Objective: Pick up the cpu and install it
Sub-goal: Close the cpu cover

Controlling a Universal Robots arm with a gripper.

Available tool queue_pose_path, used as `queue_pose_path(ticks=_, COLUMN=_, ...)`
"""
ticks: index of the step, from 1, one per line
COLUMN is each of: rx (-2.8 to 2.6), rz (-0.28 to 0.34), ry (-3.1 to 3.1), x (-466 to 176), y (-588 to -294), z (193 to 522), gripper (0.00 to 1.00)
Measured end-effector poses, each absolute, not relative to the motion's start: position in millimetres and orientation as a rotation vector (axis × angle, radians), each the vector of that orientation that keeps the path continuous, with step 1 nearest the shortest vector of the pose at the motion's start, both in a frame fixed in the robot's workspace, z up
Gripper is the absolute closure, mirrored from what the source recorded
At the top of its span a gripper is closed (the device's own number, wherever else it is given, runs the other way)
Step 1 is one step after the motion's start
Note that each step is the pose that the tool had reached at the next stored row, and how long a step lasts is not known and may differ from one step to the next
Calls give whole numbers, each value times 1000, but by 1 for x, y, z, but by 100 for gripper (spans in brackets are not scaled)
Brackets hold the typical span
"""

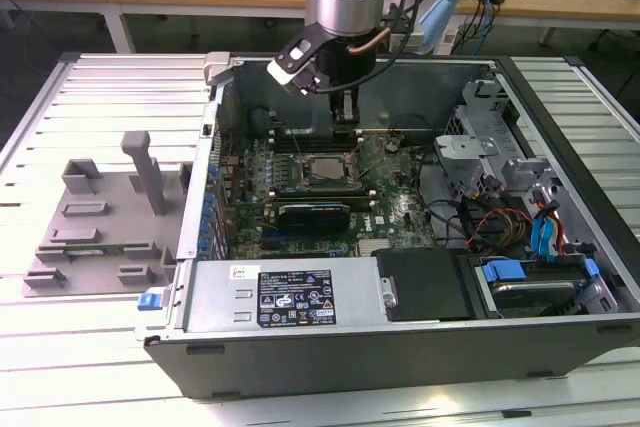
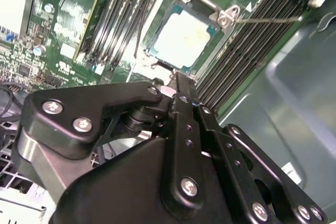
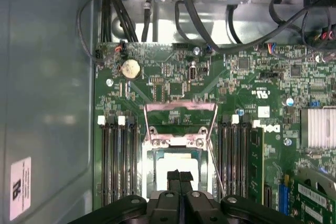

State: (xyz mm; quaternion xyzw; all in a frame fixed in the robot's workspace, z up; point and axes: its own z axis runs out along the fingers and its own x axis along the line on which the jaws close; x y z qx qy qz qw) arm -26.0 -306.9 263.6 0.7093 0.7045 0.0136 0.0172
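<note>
The cpu lies flat in its socket on the green motherboard. Its silvery-white top faces up, and the socket frame looks swung clear of it. I judge it light, stiff and thin, with a smooth metal lid that would slip under a flat press. Its underside and the socket beneath are probably delicate. The only sound hold is across two opposite edges, kept level. My pincer hangs directly over the chip with its two fingers pressed together and nothing between them. I cannot tell whether the tips touch the lid. Memory slots flank the socket on both sides. All this sits inside the open computer case, with the grey tray beside it on the desk.
</note>
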Motion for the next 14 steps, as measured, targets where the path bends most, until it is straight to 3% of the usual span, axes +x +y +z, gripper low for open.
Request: queue_pose_path(ticks=14, rx=2204, rz=42, ry=2189, x=-5, y=-307, z=275, gripper=89)
